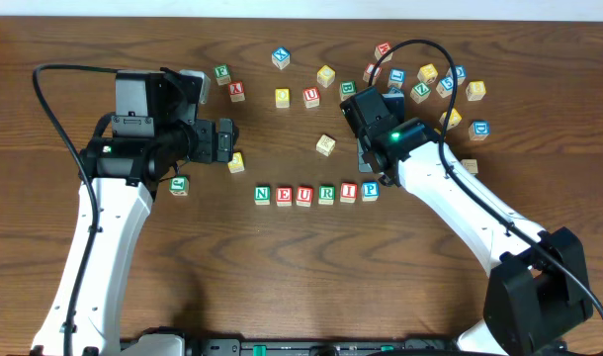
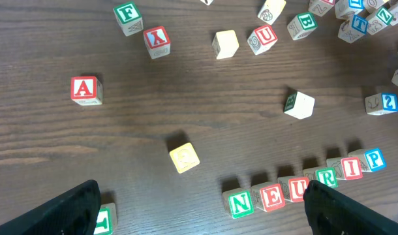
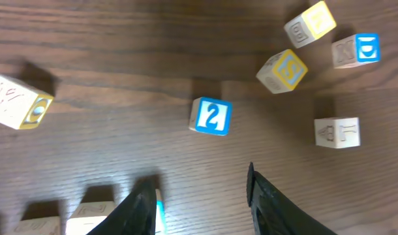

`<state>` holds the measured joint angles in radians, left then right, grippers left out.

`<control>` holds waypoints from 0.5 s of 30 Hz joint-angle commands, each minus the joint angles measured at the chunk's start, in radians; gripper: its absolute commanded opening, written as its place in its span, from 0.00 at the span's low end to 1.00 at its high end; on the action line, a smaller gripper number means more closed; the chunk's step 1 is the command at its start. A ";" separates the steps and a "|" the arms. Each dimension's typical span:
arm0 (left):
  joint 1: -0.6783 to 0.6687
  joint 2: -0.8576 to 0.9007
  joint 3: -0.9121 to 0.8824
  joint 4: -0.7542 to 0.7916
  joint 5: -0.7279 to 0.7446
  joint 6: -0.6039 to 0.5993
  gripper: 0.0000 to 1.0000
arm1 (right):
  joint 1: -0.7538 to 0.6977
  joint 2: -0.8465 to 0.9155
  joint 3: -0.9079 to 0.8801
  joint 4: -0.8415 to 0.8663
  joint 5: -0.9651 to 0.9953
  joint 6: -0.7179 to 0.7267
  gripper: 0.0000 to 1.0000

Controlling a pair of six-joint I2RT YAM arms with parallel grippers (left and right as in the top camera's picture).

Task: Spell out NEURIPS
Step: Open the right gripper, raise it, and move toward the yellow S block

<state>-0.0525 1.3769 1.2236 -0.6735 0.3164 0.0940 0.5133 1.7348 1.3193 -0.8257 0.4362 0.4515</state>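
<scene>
Blue P cube [image 1: 370,189] sits just beside one finger of the part-open, empty right hand [image 3: 199,181]; left hand [image 2: 200,196] gapes wide.

White-linked arms [image 1: 89,252], black joints [image 1: 138,99] and end effectors [image 2: 200,189], looping black cables [image 1: 74,67], green lights [image 1: 394,135].

Table: dark wood grain [image 1: 282,287].
Spares: green F cube [image 1: 221,72] beside red-lettered cube [image 1: 236,90], toward far edge; red A cube [image 2: 85,89] apart.

Small wooden cubes in a row read green N [image 2: 240,203], red E [image 2: 272,197], red U [image 2: 297,189], green R [image 2: 326,177], red I [image 2: 351,168], blue P [image 2: 375,159]. Loose cubes: red A [image 2: 85,89], green F [image 2: 127,13].
</scene>
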 commanded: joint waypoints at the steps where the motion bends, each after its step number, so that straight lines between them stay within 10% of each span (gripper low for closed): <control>1: 0.003 -0.009 0.024 0.000 0.012 0.006 0.98 | -0.024 0.010 0.021 -0.001 0.052 0.004 0.40; 15: 0.003 -0.009 0.024 0.000 0.012 0.006 0.98 | -0.135 0.010 0.021 0.010 0.051 -0.008 0.44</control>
<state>-0.0525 1.3769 1.2236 -0.6735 0.3164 0.0944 0.3931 1.7348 1.3193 -0.8211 0.4656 0.4511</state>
